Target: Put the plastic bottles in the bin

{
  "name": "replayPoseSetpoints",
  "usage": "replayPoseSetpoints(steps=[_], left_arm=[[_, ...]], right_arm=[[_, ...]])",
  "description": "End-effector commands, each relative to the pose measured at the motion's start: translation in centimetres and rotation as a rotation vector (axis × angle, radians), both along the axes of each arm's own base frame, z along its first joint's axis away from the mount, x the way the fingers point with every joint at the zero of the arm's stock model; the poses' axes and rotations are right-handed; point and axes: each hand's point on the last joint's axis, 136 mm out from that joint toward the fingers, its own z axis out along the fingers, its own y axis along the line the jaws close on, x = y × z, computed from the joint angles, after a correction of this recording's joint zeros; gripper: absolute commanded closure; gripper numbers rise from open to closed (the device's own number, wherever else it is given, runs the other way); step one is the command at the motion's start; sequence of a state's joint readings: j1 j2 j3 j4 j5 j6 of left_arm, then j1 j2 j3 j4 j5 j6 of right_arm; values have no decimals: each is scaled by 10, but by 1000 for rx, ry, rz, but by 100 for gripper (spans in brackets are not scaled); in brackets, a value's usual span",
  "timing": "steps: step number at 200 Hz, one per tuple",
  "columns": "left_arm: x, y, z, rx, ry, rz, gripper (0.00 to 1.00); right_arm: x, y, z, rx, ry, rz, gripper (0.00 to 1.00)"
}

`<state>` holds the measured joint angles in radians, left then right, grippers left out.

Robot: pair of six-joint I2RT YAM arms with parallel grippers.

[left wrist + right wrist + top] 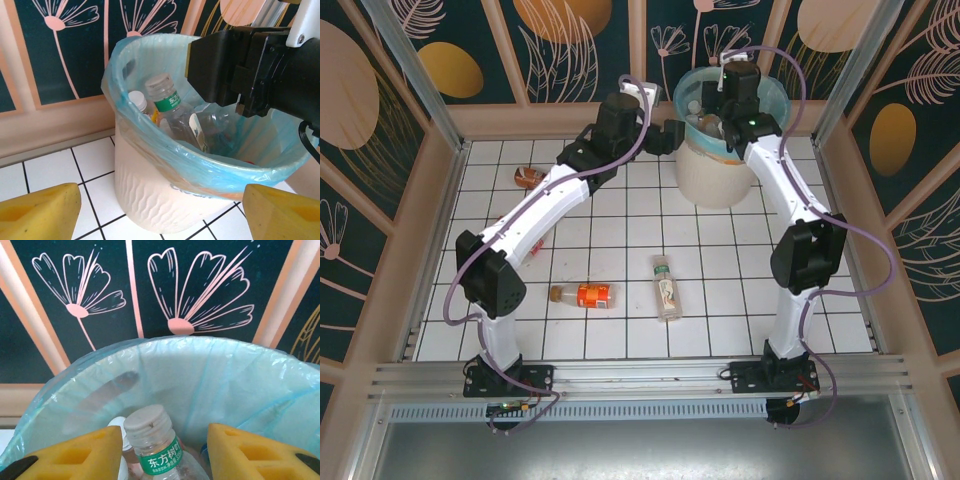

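The bin (725, 165) stands at the back of the tiled table, a white bucket lined with a light blue bag (150, 150). Inside it, a clear bottle with a green label (156, 450) stands beside a white-capped bottle (137, 100). My right gripper (735, 100) hangs over the bin, open, and the green-labelled bottle's neck rises between its yellow pads (75, 455) without touching them. My left gripper (667, 135) is open just left of the bin, holding nothing. On the tiles lie an orange-labelled bottle (583, 295), a pale-capped clear bottle (666, 286) and a brownish bottle (528, 177).
Patterned walls (570, 60) close in the back and sides, with the bin close to the back wall. The left arm (535, 225) stretches diagonally over the left tiles, partly covering a red-labelled bottle. A metal rail (640, 375) runs along the near edge.
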<state>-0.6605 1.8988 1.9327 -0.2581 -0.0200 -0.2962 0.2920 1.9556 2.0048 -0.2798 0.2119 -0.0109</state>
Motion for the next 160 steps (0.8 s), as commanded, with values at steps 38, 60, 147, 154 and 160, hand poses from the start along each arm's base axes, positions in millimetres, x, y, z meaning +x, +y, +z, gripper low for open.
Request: replayPoseSetpoints(steps=[38, 60, 147, 154, 160], left_arm=[[-32, 39, 1, 35, 48, 76, 15], [-56, 59, -6, 27, 71, 89, 15], [-141, 133, -100, 50, 251, 177, 14], [-146, 138, -107, 55, 266, 184, 14], [-149, 141, -112, 54, 280, 190, 14]], right_arm=[[-18, 10, 41, 194, 8, 52, 52], [-49, 20, 68, 222, -40, 55, 50], [-227, 119, -23, 243, 34, 333, 45], [-235, 124, -40, 258, 70, 347, 45], [-242, 127, -54, 269, 98, 358, 45]])
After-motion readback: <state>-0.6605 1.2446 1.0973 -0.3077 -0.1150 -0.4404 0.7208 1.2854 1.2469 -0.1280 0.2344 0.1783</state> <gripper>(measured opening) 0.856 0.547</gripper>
